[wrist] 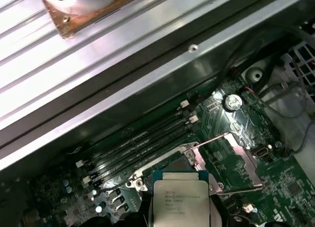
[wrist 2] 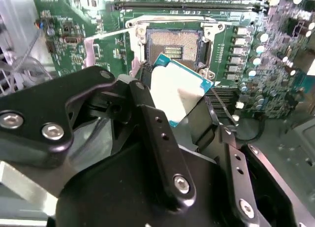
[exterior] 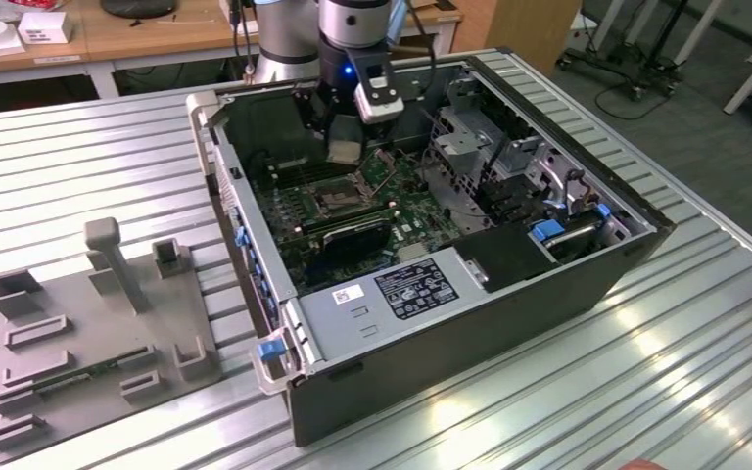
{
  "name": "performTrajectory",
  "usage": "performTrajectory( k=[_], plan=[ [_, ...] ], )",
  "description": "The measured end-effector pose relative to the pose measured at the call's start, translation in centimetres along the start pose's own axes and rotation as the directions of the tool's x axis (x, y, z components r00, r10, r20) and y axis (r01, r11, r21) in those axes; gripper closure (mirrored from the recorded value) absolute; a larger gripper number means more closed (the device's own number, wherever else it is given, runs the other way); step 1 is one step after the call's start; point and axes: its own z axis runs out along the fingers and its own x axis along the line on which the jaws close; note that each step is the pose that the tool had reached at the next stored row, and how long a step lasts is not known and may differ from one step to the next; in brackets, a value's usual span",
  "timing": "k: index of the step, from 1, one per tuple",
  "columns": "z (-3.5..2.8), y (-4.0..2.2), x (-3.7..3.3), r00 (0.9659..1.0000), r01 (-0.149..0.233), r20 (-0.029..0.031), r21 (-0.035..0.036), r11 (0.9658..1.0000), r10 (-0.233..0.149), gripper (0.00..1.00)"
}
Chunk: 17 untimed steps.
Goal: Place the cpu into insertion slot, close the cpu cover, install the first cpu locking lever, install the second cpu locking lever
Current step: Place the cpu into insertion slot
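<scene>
The black gripper (wrist 2: 179,103) pinches between its fingers (wrist 2: 141,89) the small flat square grey-faced cpu (wrist 2: 172,89), tilted above the silver-rimmed square insertion slot (wrist 2: 174,45), beside the open silvery cpu cover (wrist: 246,160).

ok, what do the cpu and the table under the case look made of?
cpu: dull grey metal lid, matte with a soft sheen, on a thin blue-green board that shows at its edge.
table: ribbed silvery metal, probably aluminium, with a brushed look. It catches the light in streaks.
</scene>
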Motion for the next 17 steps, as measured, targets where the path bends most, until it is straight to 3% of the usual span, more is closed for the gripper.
performTrajectory(
  k=[4,8,13,17],
  plan=[
    [0.14,-0.01,0.0,0.9973,-0.073,0.0066,0.0,0.9974,0.073,0.46],
    [0.28,-0.03,0.0,0.9895,-0.144,0.013,-0.0005,0.9896,0.144,0.46],
    [0.47,-0.04,0.0,0.9722,-0.233,0.0212,-0.0017,0.9724,0.233,0.46],
    [0.62,-0.06,0.0,0.9524,-0.304,0.0277,-0.0031,0.9527,0.304,0.46]
  ],
)
